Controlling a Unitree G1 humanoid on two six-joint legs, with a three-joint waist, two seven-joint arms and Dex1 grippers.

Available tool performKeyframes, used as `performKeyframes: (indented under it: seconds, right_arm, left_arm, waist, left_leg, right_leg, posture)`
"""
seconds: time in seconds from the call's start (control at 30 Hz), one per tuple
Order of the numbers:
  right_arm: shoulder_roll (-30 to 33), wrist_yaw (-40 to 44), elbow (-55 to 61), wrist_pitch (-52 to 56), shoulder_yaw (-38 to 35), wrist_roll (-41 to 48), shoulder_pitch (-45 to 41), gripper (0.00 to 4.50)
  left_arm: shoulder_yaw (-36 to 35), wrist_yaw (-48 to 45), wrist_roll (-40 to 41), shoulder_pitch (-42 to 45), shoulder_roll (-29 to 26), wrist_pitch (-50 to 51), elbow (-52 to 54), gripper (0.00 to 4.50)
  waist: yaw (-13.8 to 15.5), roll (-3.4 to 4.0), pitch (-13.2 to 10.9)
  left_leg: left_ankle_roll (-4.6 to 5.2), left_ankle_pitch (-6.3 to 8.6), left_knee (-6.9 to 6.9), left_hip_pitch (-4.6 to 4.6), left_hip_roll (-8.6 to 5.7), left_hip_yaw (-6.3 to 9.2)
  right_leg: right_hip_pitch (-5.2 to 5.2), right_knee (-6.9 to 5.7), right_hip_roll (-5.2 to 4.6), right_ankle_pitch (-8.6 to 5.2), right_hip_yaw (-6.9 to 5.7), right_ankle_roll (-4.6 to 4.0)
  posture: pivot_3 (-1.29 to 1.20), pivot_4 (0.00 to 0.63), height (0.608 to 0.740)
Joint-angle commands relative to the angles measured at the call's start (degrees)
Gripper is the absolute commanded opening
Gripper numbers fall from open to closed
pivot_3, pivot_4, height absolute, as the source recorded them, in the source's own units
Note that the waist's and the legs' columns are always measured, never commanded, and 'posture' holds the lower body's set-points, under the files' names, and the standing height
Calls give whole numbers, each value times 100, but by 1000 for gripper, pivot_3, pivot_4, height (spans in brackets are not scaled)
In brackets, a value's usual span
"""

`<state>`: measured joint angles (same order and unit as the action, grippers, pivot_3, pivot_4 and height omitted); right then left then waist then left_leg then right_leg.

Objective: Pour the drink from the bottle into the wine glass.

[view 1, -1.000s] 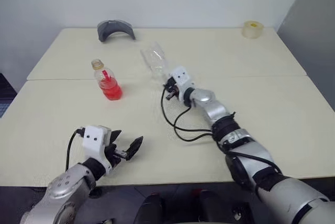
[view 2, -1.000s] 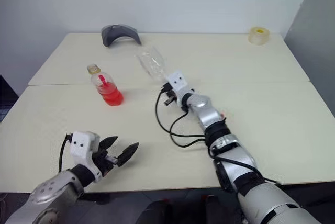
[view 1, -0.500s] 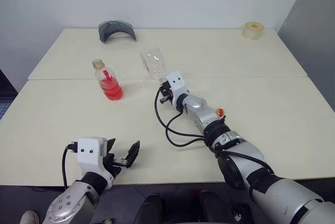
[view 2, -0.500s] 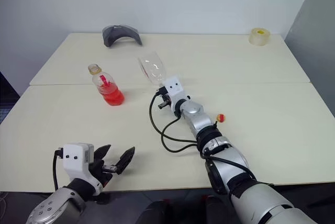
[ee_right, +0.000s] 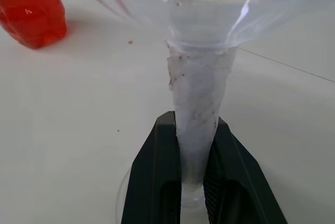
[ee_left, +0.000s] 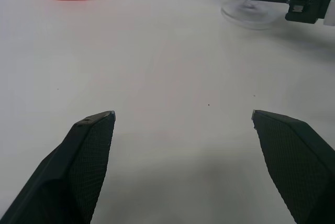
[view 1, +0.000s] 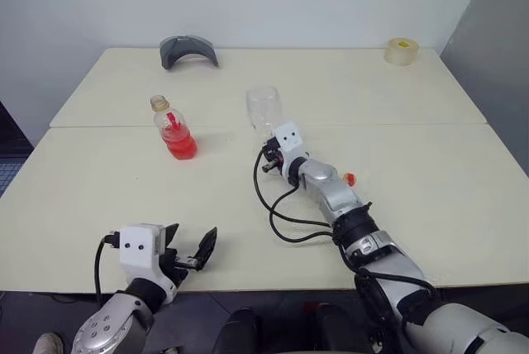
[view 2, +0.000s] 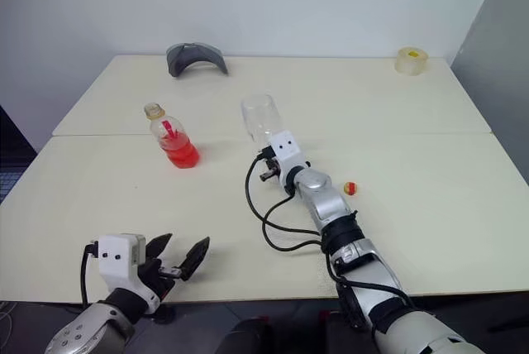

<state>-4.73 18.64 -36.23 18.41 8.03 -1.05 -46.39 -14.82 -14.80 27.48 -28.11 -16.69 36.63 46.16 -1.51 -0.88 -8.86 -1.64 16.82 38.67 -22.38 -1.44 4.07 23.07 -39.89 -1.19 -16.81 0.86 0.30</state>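
Observation:
The bottle (view 1: 175, 129) stands upright on the table's left half, its cap off and the red drink (view 1: 180, 145) filling its lower part. To its right the wine glass (view 1: 264, 109) stands upright and empty. My right gripper (ee_right: 194, 156) is shut on its thin stem, just above the round foot (ee_left: 250, 14), which is down at the table top. My left gripper (view 1: 188, 253) hovers open and empty near the front edge, well short of both. A small yellow-and-red ball (view 1: 349, 178) lies beside my right forearm.
At the back left lies a grey curved object (view 1: 189, 48), and a roll of tape (view 1: 401, 50) sits in the back right corner. A black cable (view 1: 285, 215) loops from my right arm onto the table (view 1: 430, 164).
The wine glass has swung from tilted to upright and come down with my right gripper. My left gripper has drawn back a little toward the front edge. The camera shifted slightly.

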Motion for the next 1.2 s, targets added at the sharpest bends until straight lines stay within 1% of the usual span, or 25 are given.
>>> performKeyframes:
  seconds: [0.03, 0.13, 0.23, 0.33, 0.43, 0.53, 0.7, 0.97, 1.03, 1.1, 1.2]
  right_arm:
    - [110, 10, 64, 363, 45, -52, 175, 236]
    - [-19, -15, -5, 24, 2, 24, 46, 236]
    - [-276, -81, -340, -568, -93, 112, -269, 236]
    - [-575, -224, -1093, -1512, -209, 133, -772, 236]
    - [-753, -329, -1868, -2444, -186, 37, -1108, 236]
    - [-995, -414, -2612, -3098, -297, 98, -1337, 236]
    - [-1173, -445, -3217, -3357, -562, 299, -1511, 236]
    - [-1195, -409, -3437, -3210, -604, 319, -1445, 236]
    - [-1175, -361, -3423, -3250, -615, 334, -1387, 965]
    - [-1156, -301, -3380, -3303, -636, 351, -1347, 1481]
    - [-1092, -245, -3266, -3344, -625, 348, -1300, 2594]
  left_arm:
    - [21, -91, -79, 76, -55, -263, -91, 4500]
    - [-13, -103, -126, 190, -76, -338, -191, 4500]
    - [-235, -18, -74, 451, -144, -275, -278, 4500]
    - [-418, 43, 52, 615, -218, -124, -240, 4500]
    - [-452, 80, 118, 758, -273, -39, -177, 4500]
    - [-453, 126, 260, 898, -287, 93, -110, 4500]
    - [-408, 242, 473, 954, -296, 376, 194, 4500]
    - [-277, 473, 539, 1251, -278, 683, 284, 4500]
    - [-232, 490, 512, 1414, -287, 716, 202, 4500]
    - [-224, 514, 521, 1594, -293, 769, 140, 4500]
    - [-213, 525, 524, 1725, -296, 838, 115, 4500]
  waist:
    - [0, 1, 0]
    - [-4, 1, 0]
    - [-26, 1, -1]
    - [-51, 1, -6]
    - [-60, 0, -10]
    - [-66, -2, -11]
    - [-65, -2, -11]
    - [-58, -1, -11]
    - [-52, -1, -11]
    - [-48, -1, -11]
    - [-48, -1, -11]
  left_leg:
    - [0, 0, 0, 1, 0, -1]
    - [0, 0, -1, 1, 0, 0]
    - [0, 0, -3, 2, 1, 0]
    - [0, 0, -13, 3, 5, -3]
    - [-3, -2, -29, 3, 4, -3]
    - [-4, -2, -36, 3, 4, -8]
    - [-3, -3, -36, 8, 5, -8]
    - [-4, -3, -40, 14, 6, -9]
    - [-4, -3, -40, 16, 5, -9]
    - [-6, -4, -40, 17, 5, -9]
    - [-10, -6, -42, 19, 5, -11]
  right_leg:
    - [0, 0, 0, 0, 1, 0]
    - [0, 0, 1, 0, 0, 0]
    - [2, -2, 2, 0, -1, 0]
    - [10, -5, 8, 0, 2, 0]
    - [14, 0, 7, 0, 4, -2]
    - [17, 4, 6, 0, 7, -2]
    - [12, 1, 6, 0, 8, -2]
    - [12, -1, 6, 0, 10, -3]
    - [10, -1, 6, 0, 10, -3]
    - [10, -1, 6, 0, 10, -3]
    - [10, -1, 6, 0, 11, -3]
  posture:
    - [0, 150, 740]
    - [0, 150, 740]
    - [0, 150, 740]
    - [0, 150, 740]
    - [0, 150, 740]
    - [0, 150, 740]
    - [0, 150, 740]
    - [0, 150, 740]
    - [0, 150, 740]
    - [0, 150, 740]
    - [0, 150, 740]
